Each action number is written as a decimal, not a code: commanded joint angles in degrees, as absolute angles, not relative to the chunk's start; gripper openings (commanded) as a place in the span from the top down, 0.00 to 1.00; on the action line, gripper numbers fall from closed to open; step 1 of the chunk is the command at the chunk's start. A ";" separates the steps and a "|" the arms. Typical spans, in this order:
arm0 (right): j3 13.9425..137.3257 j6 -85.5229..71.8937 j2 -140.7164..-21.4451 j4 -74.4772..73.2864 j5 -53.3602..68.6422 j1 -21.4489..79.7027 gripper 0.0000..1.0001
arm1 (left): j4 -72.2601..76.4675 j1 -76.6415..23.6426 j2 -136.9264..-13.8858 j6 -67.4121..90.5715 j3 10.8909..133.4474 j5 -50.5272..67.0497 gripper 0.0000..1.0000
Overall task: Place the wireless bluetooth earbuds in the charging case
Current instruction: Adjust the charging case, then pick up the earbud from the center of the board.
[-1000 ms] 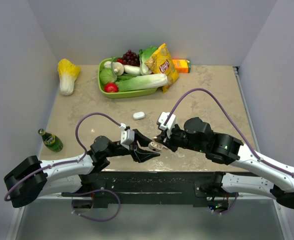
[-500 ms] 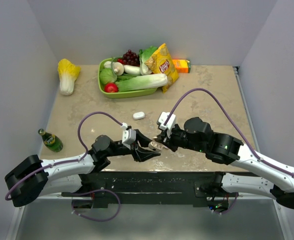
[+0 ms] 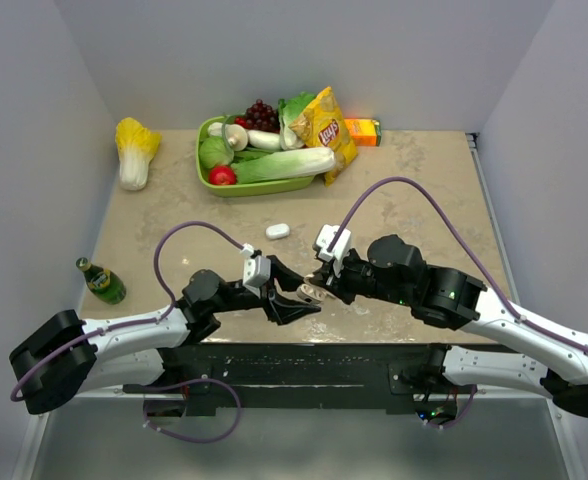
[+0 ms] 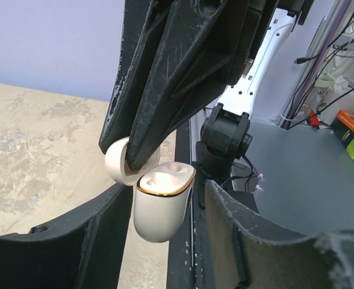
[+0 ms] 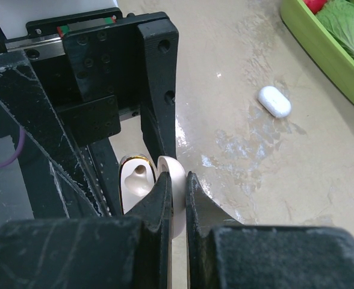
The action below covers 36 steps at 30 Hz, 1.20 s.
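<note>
Beige marbled tabletop (image 3: 424, 180): I see bare room mid-table up to the green tray (image 3: 259, 187). Right gripper (image 5: 177, 186) is clamped tight on the glossy rounded lid of the charging case (image 4: 159, 211). Left gripper (image 4: 168, 192) is part-open, its scuffed black fingers flanking the gold-rimmed base with a sliver of gap. The case hangs hinged open by the near edge. A smooth white capsule (image 5: 274, 101) lies well apart.

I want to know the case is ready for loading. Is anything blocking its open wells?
Nothing visible covers the wells of the charging case. The right end effector pinches its opened lid beside them, and the left end effector flanks the body.
</note>
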<state>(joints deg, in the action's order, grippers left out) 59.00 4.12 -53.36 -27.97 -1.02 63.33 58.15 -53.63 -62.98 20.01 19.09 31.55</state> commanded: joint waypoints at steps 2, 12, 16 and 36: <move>59.68 5.01 -53.52 -26.37 -1.93 63.54 1.00 | 62.05 -53.09 -62.14 20.74 20.21 32.43 0.50; 59.68 4.92 -53.53 -26.46 -1.76 63.63 1.00 | 63.28 -52.82 -62.84 20.83 19.86 33.57 0.69; 59.68 4.92 -53.44 -26.46 -1.58 63.63 1.00 | 63.81 -52.73 -63.02 20.92 19.60 33.75 0.78; 58.80 -10.01 -49.05 -17.14 -9.83 61.09 0.45 | 72.25 -52.65 -61.97 22.06 13.10 26.82 1.00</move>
<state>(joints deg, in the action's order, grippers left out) 58.48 -4.58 -51.27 -22.63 -5.69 62.59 66.87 -52.88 -63.22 21.98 14.63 30.61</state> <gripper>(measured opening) 0.529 0.364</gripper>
